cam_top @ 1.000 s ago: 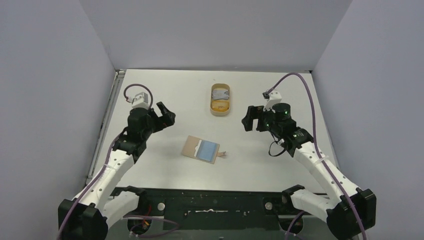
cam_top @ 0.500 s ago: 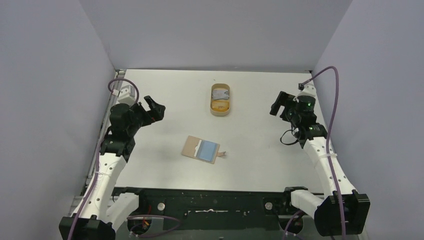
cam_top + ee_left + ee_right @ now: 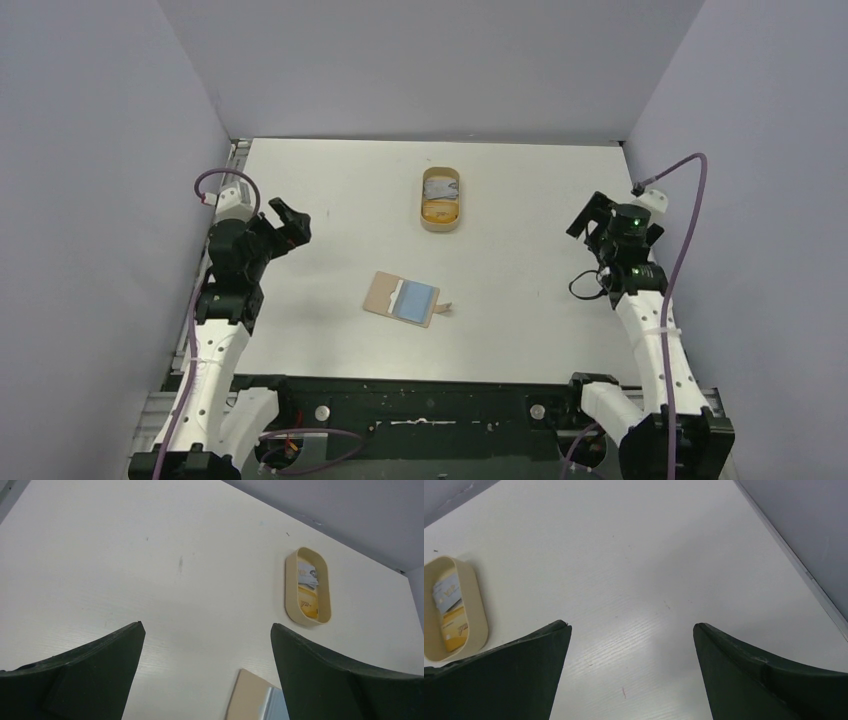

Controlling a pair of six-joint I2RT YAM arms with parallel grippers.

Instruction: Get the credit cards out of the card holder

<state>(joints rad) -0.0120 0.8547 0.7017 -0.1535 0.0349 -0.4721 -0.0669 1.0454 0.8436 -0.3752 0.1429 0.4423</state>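
The tan card holder lies open and flat at the table's middle front, strap tab on its right edge. A light blue pocket covers its right panel. Its corner shows at the bottom of the left wrist view, with a blue edge of the pocket. My left gripper is open and empty, well to the left of the holder. My right gripper is open and empty, far to the right of it. In both wrist views the fingers stand wide apart over bare table.
An oval tan dish at the back middle holds a grey-white card and a yellow card; it shows in the left wrist view and the right wrist view. Grey walls close in the table on three sides.
Both arms have drawn back outward: the left gripper moved left toward the left wall, the right gripper moved right toward the right wall. The card holder and dish have not moved.
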